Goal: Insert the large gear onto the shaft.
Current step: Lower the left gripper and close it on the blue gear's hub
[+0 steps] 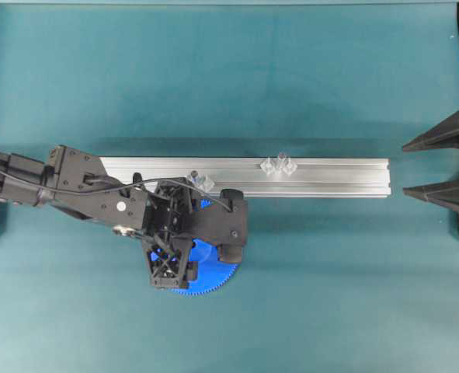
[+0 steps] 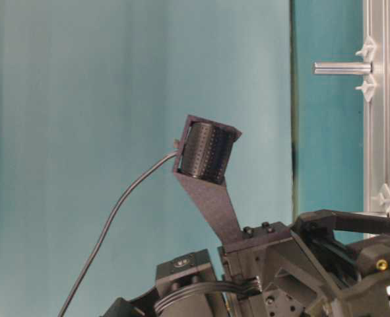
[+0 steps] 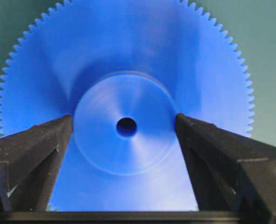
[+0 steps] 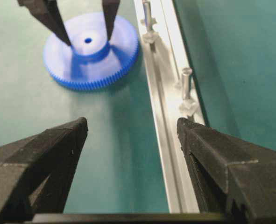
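Beside the rail (image 1: 322, 177), left tool (image 4: 84, 35) wide astride the large gear (image 4: 93, 60) hub, right tool (image 4: 133, 140) wide

The left arm was stretched in from the left edge of the overhead view, its wrist bent downward. The left gripper (image 4: 84, 35) was held wide open, fingertips pointing down. The right gripper (image 1: 427, 167) was kept back at the right edge, fingers spread apart and aimed level toward the middle.
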`<control>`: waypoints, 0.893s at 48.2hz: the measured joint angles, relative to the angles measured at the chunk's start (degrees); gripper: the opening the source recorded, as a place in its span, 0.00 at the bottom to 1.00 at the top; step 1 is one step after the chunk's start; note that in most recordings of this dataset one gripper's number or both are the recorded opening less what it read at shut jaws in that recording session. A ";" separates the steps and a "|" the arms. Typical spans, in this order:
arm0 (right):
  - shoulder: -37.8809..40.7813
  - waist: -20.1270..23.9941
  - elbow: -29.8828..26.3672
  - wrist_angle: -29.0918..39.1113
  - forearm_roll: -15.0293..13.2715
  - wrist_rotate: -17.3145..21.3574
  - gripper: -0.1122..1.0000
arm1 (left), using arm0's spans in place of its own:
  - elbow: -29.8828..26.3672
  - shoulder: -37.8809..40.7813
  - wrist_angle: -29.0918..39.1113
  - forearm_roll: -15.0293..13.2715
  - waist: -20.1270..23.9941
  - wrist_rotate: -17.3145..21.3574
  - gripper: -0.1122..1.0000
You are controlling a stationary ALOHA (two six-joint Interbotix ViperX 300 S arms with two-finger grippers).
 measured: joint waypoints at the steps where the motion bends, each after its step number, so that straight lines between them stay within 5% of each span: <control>1: 0.00 0.09 0.00 0.00 0.00 0.00 0.87 | -0.09 0.09 -0.09 0.00 0.09 0.00 0.94; 43: -0.18 0.97 0.18 -0.26 0.09 0.00 0.87 | 0.00 1.14 -0.18 0.00 0.00 -2.37 0.94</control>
